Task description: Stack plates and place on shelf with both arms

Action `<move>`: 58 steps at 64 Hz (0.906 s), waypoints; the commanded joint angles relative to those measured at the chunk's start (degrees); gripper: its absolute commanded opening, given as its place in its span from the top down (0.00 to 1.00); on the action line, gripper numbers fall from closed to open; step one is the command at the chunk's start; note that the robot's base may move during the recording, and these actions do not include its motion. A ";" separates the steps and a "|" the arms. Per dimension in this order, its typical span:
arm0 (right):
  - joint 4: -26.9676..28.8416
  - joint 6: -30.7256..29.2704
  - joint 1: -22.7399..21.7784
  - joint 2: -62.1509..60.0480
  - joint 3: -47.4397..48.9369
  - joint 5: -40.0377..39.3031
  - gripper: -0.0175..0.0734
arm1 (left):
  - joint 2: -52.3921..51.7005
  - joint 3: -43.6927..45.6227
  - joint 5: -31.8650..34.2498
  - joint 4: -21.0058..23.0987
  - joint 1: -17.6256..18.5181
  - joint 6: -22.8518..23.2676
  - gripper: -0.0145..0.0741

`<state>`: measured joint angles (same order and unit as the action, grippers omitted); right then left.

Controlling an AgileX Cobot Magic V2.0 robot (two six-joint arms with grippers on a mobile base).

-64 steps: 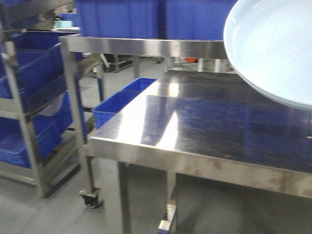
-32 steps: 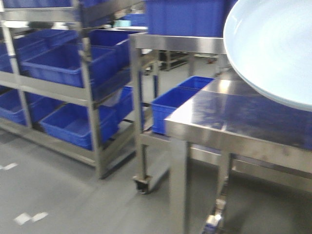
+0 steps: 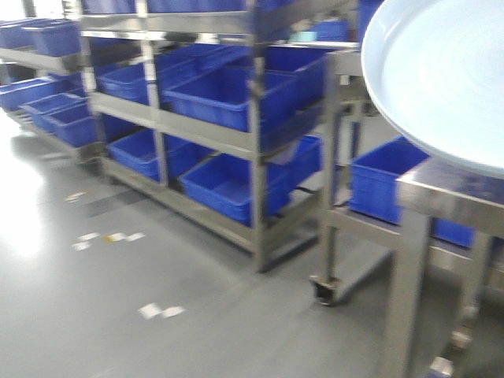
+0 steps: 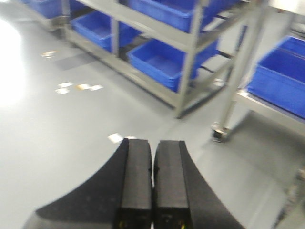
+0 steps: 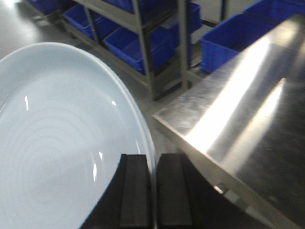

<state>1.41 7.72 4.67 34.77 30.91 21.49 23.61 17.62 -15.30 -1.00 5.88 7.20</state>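
Front view: a pale blue plate [image 3: 441, 79] hangs tilted at upper right, above a steel table [image 3: 441, 195] corner; racks of blue bins [image 3: 228, 98] stand behind. Left wrist view: the left gripper [image 4: 153, 143] has its fingers pressed together on nothing, over grey floor [image 4: 57, 138]. Right wrist view: the right gripper [image 5: 153, 160] pinches the plate's rim, beside the table

Shiny steel table [image 5: 248, 109] beside a steel rack [image 3: 256, 157] with blue bins [image 3: 224, 98] on its shelves.
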 commanded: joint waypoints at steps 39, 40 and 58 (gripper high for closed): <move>0.16 -0.10 -0.47 -0.08 1.59 -5.47 0.79 | 0.21 1.62 4.80 0.18 0.03 0.47 0.74; 0.16 -0.10 -0.47 -0.08 1.59 -5.47 0.79 | 0.21 1.62 4.80 0.18 0.03 0.47 0.74; 0.16 -0.10 -0.47 -0.08 1.59 -5.47 0.79 | 0.21 1.62 4.80 0.18 0.03 0.47 0.74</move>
<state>1.41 7.72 4.67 34.77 30.91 21.49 23.61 17.62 -15.30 -1.00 5.88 7.20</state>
